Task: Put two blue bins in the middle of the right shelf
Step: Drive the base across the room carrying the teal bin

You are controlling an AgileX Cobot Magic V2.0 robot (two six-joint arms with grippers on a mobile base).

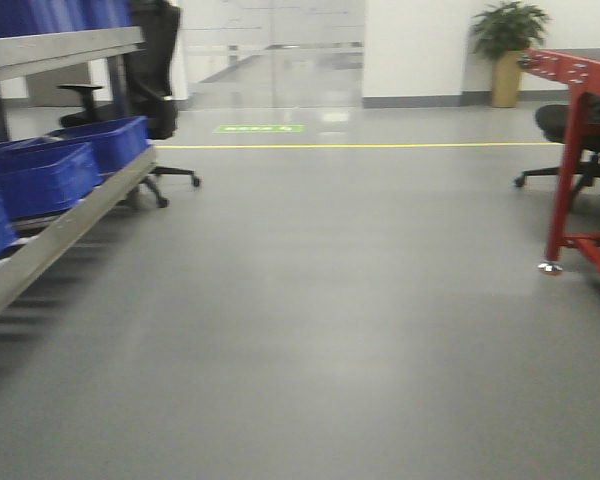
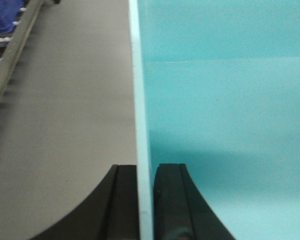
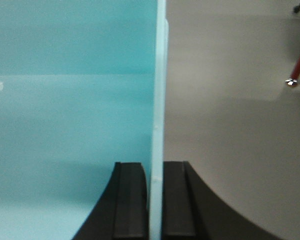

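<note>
Open grey floor (image 1: 330, 300) lies ahead of me, and I judge this to be the carrying step: the load is lifted and not yet delivered. The grey rack (image 1: 50, 240) runs along my left. The right shelf, with its middle level, does not show in any view. The next move therefore calls for turning or driving until that level faces me. After that comes a level push, both arms together, over its front rail.

The pale sky-blue bin (image 2: 225, 100) hangs between my arms, above the floor and touching no shelf. What shows of its inside is bare plastic. I cannot tell whether a second bin is nested with it.

A red metal frame (image 1: 570, 150) stands well apart at my right, and a black office chair (image 1: 155, 70) stands beyond the rack. Dark blue bins (image 1: 40, 180) sit in a row on the rack's lower level, their contents hidden from me. A potted plant (image 1: 507, 50) stands by the far wall.

My left end effector (image 2: 146, 200) is clamped on the bin's left wall, one pad inside and one outside. My right end effector (image 3: 155, 200) pinches the opposite wall the same way.
</note>
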